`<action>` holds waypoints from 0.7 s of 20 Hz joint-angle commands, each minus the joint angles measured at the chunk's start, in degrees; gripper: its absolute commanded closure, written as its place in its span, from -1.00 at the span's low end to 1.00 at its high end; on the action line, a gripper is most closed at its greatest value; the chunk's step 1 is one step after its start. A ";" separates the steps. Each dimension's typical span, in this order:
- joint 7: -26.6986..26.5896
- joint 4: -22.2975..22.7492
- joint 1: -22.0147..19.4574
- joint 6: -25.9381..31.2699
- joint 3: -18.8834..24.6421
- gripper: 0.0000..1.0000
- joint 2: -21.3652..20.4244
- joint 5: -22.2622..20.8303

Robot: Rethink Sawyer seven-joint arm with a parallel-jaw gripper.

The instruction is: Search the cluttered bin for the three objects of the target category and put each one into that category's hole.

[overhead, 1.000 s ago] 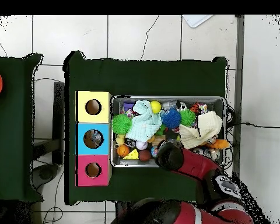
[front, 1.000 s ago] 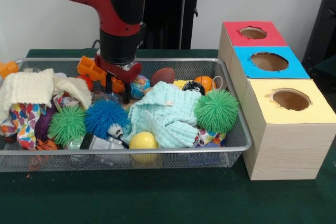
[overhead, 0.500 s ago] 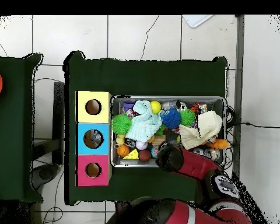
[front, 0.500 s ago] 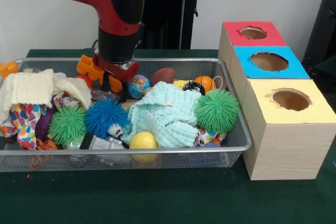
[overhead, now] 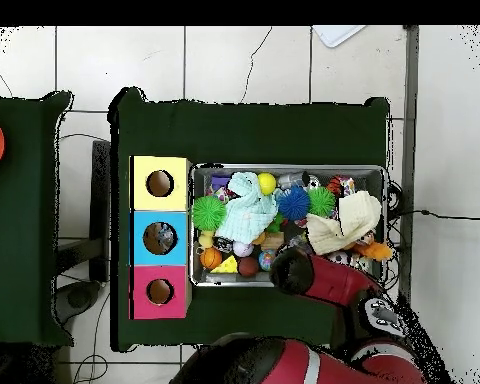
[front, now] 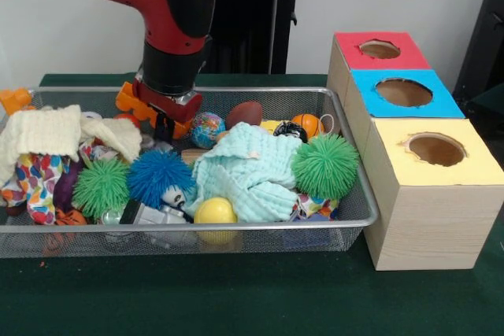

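Note:
The silver wire-mesh bin (front: 197, 227) lies on the green table, full of toys; it also shows in the overhead view (overhead: 284, 168). My gripper (front: 167, 126) hangs low over the bin's back left part, in front of an orange plastic toy (front: 128, 100) and left of a globe ball (front: 207, 126). Its tips are partly hidden among the clutter. In the overhead view the red arm (overhead: 294, 270) covers it. Three boxes with holes stand in a row beside the bin: red (front: 350, 53), blue (front: 370, 104) and yellow (front: 472, 167).
The bin holds a mint cloth (front: 248, 171), a cream cloth (front: 47, 131), two green spiky balls (front: 325, 164) (front: 100, 186), a blue spiky ball (front: 157, 175), a yellow ball (front: 215, 211), a brown football (front: 245, 112) and an orange ball (front: 307, 123).
My gripper has kept its height and drifted left over the bin's back part. The cream cloth and the orange piece at the far left have shifted slightly.

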 commanded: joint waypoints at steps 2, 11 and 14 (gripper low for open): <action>2.04 -7.53 -1.66 0.89 -1.25 1.00 3.35 -2.15; 2.19 -7.52 -1.44 1.68 -1.18 1.00 2.67 -1.97; 2.30 -6.67 -0.98 2.58 -1.11 1.00 1.37 -1.75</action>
